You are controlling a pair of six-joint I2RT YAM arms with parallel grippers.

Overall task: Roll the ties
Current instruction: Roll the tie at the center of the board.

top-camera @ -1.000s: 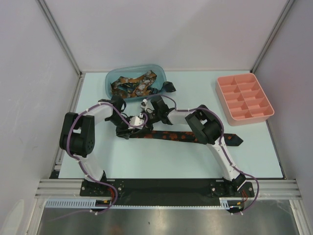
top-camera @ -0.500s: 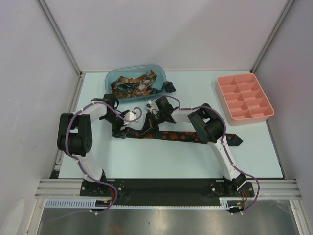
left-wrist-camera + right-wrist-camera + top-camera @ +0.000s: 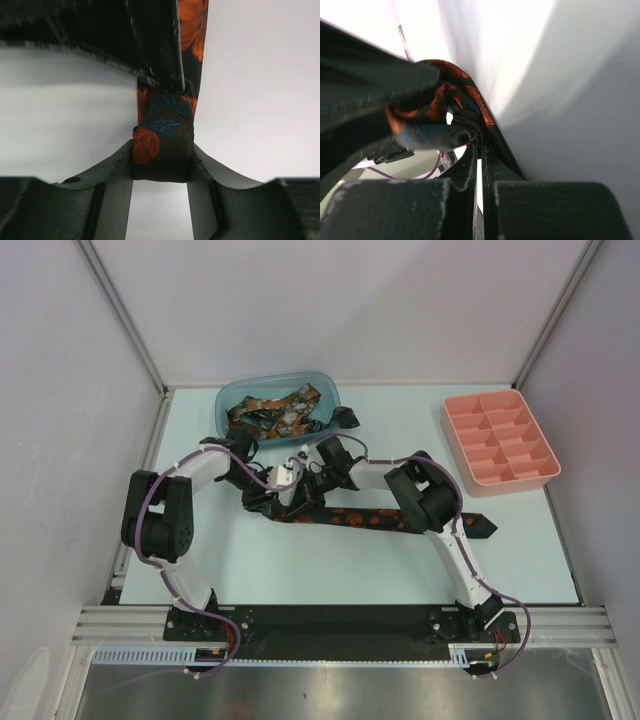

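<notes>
Tie (image 3: pixel 372 520): dark strip with orange-red blotches, lying flat across the middle of the table (image 3: pixel 300 570) in the top view. Its pointed end pokes out past the right arm toward the right of the frame. Its other end is lifted and bunched just left of centre, where both grippers meet.

Left wrist view: the tie (image 3: pixel 162 145) hangs as a narrow band in centre frame, showing orange blooms and blue leaves. The left gripper (image 3: pixel 161 162) pinches it across its width, with a grey finger (image 3: pixel 117 165) touching each edge.

Right wrist view: a folded loop of the tie (image 3: pixel 437 122) sits at the finger (image 3: pixel 465 175) tips. The right gripper (image 3: pixel 479 142) is pressed nearly together with only a thin slit of light between, nipping the fabric at the tips.

Top view: the left gripper (image 3: pixel 268 502) and right gripper (image 3: pixel 303 490) are close together over the bunched end.

Loose ties (image 3: pixel 270 418): a tangled heap in a blue bin (image 3: pixel 222 400), upper centre-left, just above the grippers.

Pink tray (image 3: pixel 452 425) with divided compartments: upper right, well apart from the tie.
</notes>
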